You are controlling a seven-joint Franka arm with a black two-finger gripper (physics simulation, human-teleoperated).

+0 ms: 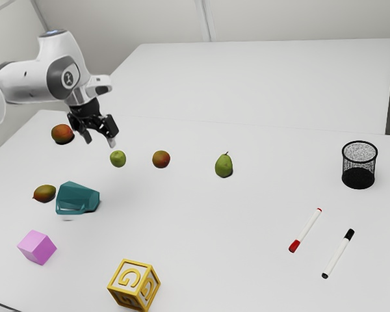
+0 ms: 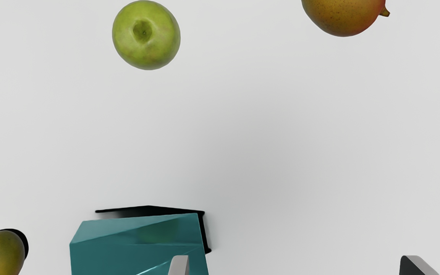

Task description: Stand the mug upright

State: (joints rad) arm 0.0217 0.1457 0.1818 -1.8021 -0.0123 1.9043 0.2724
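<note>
1 tipped mug (image 1: 77, 197) lies below the open tool (image 1: 99, 141), apart from it.

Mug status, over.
End effector open, empty, raised. Teal mug on its side, not upright. Yellow-green fruit close beside it, not touching; may crowd the approach. Over.

2 markers (image 1: 307, 227), black mesh cup (image 1: 358, 177), pink cube (image 1: 37, 247), yellow letter block (image 1: 133, 286), 5 fruits (image 1: 223, 166).
</note>
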